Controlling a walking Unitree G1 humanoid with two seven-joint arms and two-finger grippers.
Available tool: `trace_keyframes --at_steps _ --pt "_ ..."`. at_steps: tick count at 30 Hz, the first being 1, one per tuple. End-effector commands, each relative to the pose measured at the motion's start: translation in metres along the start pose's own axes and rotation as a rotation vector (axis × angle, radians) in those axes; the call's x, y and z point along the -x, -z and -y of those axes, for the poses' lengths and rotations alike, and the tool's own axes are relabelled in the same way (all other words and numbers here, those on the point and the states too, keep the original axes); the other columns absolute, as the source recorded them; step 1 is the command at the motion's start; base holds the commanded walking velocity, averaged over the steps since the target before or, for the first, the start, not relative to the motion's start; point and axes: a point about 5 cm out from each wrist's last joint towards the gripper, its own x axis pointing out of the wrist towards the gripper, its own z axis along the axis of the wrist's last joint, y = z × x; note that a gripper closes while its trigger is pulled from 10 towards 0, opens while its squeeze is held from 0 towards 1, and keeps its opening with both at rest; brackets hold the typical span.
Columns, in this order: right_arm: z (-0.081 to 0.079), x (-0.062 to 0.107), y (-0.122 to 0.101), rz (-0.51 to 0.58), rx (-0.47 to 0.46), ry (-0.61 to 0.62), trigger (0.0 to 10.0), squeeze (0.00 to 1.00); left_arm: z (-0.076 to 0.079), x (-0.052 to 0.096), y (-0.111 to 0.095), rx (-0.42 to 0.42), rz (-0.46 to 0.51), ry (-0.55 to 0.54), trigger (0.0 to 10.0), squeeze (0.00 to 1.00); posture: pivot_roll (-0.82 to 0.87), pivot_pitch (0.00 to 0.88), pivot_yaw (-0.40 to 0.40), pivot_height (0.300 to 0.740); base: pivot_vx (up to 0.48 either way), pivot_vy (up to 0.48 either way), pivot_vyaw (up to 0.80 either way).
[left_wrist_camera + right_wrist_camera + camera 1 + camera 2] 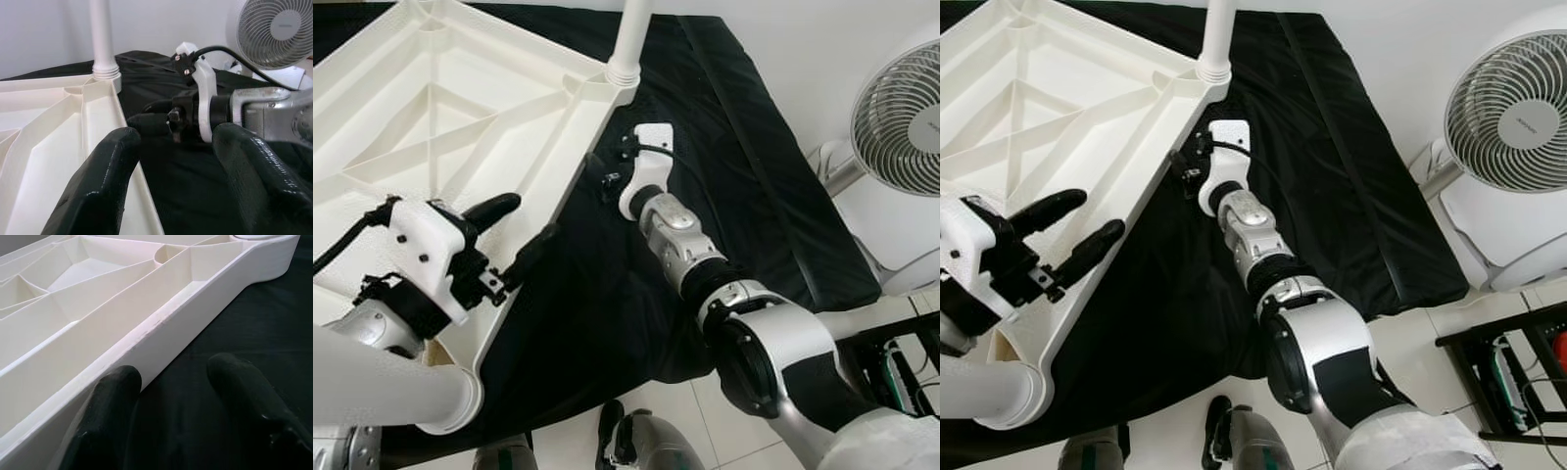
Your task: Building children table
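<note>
Both grippers, left (1077, 223) and right (181, 382), are open at the tabletop (460, 108) edge; the fan (1508, 122) label is unreadable.

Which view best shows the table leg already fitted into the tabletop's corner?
Left wrist view: the table leg stands upright in its collar, seen side-on. Both eye views crop it near the top edge; the right wrist view catches just the corner socket.

Upturned white tabletop (1058, 108) on black cloth (1332, 166)
</note>
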Motion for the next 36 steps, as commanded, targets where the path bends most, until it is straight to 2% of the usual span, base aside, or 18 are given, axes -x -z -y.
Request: trace_keyframes --at_steps 1,8,10,13,14,16,18,21,24,27,33,35,36 --pt "-0.006 0.0 0.003 -0.005 0.003 -0.04 10.0 0.0 -0.004 -0.002 -0.003 0.006 0.009 -0.215 10.0 0.0 0.36 0.315 -0.152 0.74 0.0 0.0 0.0" --pt "-0.001 -0.001 -0.001 0.001 -0.003 -0.014 10.0 0.0 -0.004 -0.009 -0.006 0.031 0.026 -0.224 10.0 0.0 0.36 0.305 -0.129 0.74 0.0 0.0 0.0" --pt "-0.009 -0.004 -0.004 0.004 -0.017 -0.05 10.0 0.0 -0.001 -0.019 -0.01 0.068 0.061 -0.228 10.0 0.0 0.36 0.304 -0.124 0.74 0.0 0.0 0.0" --pt "-0.014 -0.006 -0.005 0.002 -0.021 -0.078 10.0 0.0 0.002 -0.024 -0.012 0.087 0.077 -0.221 10.0 0.0 0.36 0.307 -0.121 0.74 0.0 0.0 0.0" --pt "-0.021 -0.007 -0.005 0.0 -0.027 -0.105 10.0 0.0 0.005 -0.029 -0.014 0.107 0.094 -0.221 10.0 0.0 0.36 0.307 -0.121 0.74 0.0 0.0 0.0" --pt "-0.021 -0.007 -0.005 0.0 -0.027 -0.105 10.0 0.0 0.005 -0.029 -0.014 0.107 0.094 -0.221 10.0 0.0 0.36 0.307 -0.121 0.74 0.0 0.0 0.0" --pt "-0.033 -0.01 -0.006 -0.01 -0.015 -0.146 10.0 0.0 0.01 -0.036 -0.017 0.14 0.116 -0.223 10.0 0.0 0.36 0.311 -0.12 0.74 0.0 0.0 0.0" --pt "-0.033 -0.01 -0.006 -0.01 -0.015 -0.146 10.0 0.0 0.01 -0.036 -0.017 0.14 0.116 -0.223 10.0 0.0 0.36 0.311 -0.12 0.74 0.0 0.0 0.0" --pt "-0.044 -0.014 -0.007 -0.037 -0.003 -0.166 10.0 0.0 0.015 -0.041 -0.019 0.172 0.126 -0.224 10.0 0.0 0.36 0.325 -0.118 0.74 0.0 0.0 0.0" --pt "-0.048 -0.015 -0.006 -0.047 0.006 -0.172 10.0 0.0 0.017 -0.043 -0.019 0.18 0.127 -0.224 10.0 0.0 0.36 0.329 -0.115 0.74 0.0 0.0 0.0" --pt "-0.047 -0.015 -0.007 -0.044 0.006 -0.158 10.0 0.0 0.018 -0.048 -0.02 0.196 0.125 -0.242 10.0 0.0 0.35 0.33 -0.115 0.74 0.0 0.0 0.0" --pt "-0.032 -0.013 -0.007 -0.037 0.006 -0.107 10.0 0.0 0.016 -0.049 -0.018 0.183 0.117 -0.252 10.0 0.0 0.36 0.33 -0.118 0.74 0.0 0.0 0.0" --pt "-0.032 -0.013 -0.007 -0.037 0.006 -0.107 10.0 0.0 0.016 -0.049 -0.018 0.183 0.117 -0.252 10.0 0.0 0.36 0.33 -0.118 0.74 0.0 0.0 0.0"
